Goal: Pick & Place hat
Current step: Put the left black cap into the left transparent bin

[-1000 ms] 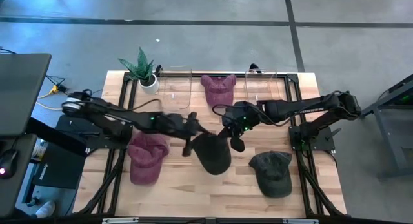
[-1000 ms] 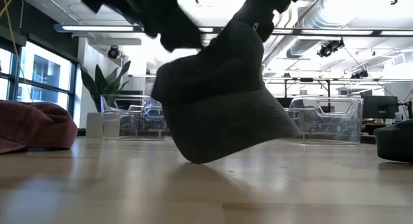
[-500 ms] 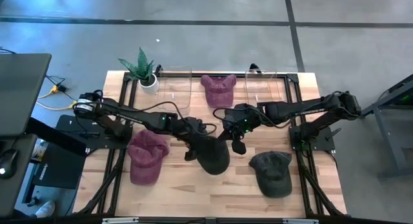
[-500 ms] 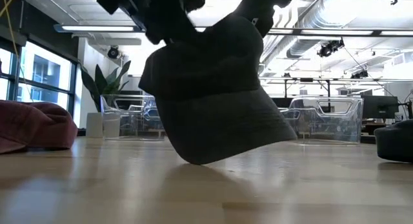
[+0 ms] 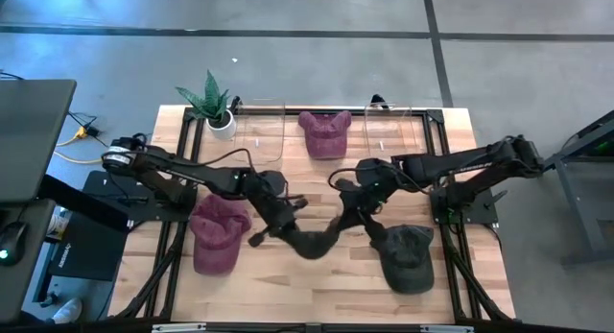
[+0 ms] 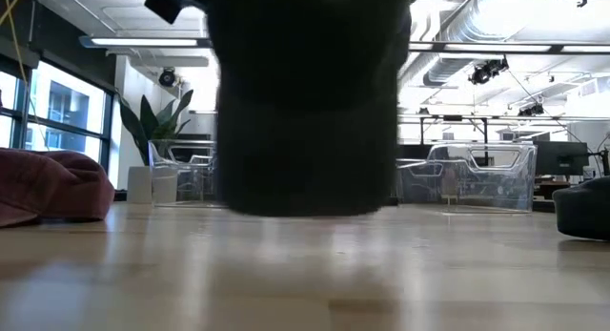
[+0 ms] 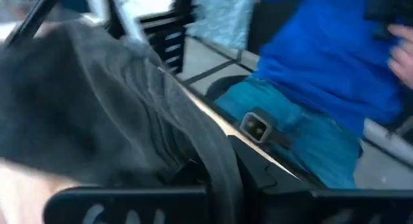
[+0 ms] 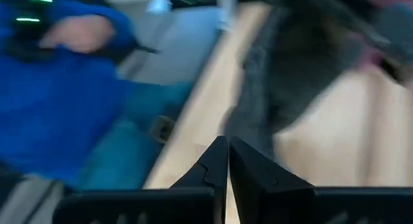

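A black hat (image 5: 312, 243) hangs between my two grippers over the middle of the table. From above it looks like a narrow strip. In the low view the black hat (image 6: 305, 112) is a broad dark shape, and I cannot tell whether its lower edge touches the wood. My left gripper (image 5: 271, 229) is shut on its left end. My right gripper (image 5: 347, 218) is shut on its right end. The hat's cloth (image 7: 97, 101) covers the left part of the left wrist view, and the hat (image 8: 290, 75) lies just past my right fingertips. My left gripper holds the hat by its edge (image 7: 197, 153), coming from the table's left and slanting down. The cloth drapes over the fingers and hides where they meet it. My right gripper pinches the hat's edge (image 8: 240, 124) between its two fingertips, coming from the table's right and slanting down. The hat hangs between the two holds.
A maroon hat (image 5: 219, 232) lies at the near left and a dark green hat (image 5: 403, 256) at the near right. Another maroon hat (image 5: 324, 131) sits between two clear boxes at the far edge, beside a potted plant (image 5: 213, 103). A person in blue (image 7: 335, 75) stands by the table.
My left gripper has gone toward the table's near edge and taken hold of the hat's left side. My right gripper has shifted slightly toward the near edge. The hat hung as a slanted dome from my right gripper alone and is now drawn into a strip between both.
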`<state>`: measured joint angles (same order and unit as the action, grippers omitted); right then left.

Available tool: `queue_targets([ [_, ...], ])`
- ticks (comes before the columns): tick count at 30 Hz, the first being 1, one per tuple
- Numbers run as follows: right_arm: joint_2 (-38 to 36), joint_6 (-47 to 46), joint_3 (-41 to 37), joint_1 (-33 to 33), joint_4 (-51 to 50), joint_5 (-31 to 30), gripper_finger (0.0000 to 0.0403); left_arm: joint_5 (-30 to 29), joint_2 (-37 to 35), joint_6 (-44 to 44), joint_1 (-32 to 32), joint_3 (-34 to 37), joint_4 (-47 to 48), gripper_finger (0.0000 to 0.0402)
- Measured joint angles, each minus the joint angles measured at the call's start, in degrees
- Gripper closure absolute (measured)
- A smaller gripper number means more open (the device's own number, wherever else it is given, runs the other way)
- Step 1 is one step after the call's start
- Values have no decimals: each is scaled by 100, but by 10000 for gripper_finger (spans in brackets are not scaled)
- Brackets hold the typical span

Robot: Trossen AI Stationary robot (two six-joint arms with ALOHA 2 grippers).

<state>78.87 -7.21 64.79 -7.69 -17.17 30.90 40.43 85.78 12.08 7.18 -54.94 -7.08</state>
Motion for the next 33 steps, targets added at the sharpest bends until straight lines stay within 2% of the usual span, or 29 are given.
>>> queue_targets([
  [2, -6, 16, 0, -63, 304, 325, 390, 37, -106, 248, -1, 0, -10, 375],
  [5, -6, 27, 0, -118, 540, 347, 376, 2, -224, 292, -4, 0, -21, 384],
  [9, -4, 246, 2, -111, 303, -422, 320, -230, -215, 286, -2, 0, 16, 399],
  [14, 59, 571, -30, -111, -218, -1878, 218, -427, -217, 278, -4, 0, 65, 397],
  [17, 102, 861, -468, -108, 17, -2047, 167, -507, -217, 315, -4, 0, 77, 397],
  [19, 108, 858, -902, -111, 817, -1744, 147, -530, -217, 326, -7, 0, 83, 397],
  [22, 105, 568, -1541, -111, 2367, -784, 135, -684, -217, 333, -4, 0, 83, 397],
  [25, 107, 59, -2063, -122, 3558, -256, 134, -927, -217, 334, -4, 0, 94, 397],
  [27, 105, -173, -2297, -194, 4125, -300, 136, -1057, -217, 334, -4, 0, 89, 397],
  [30, 105, -222, -2460, -351, 4226, -721, 136, -1307, -217, 334, -4, 0, 90, 397],
  [33, 105, -91, -2488, -505, 4121, -1460, 135, -1502, -217, 334, -4, 0, 60, 397],
])
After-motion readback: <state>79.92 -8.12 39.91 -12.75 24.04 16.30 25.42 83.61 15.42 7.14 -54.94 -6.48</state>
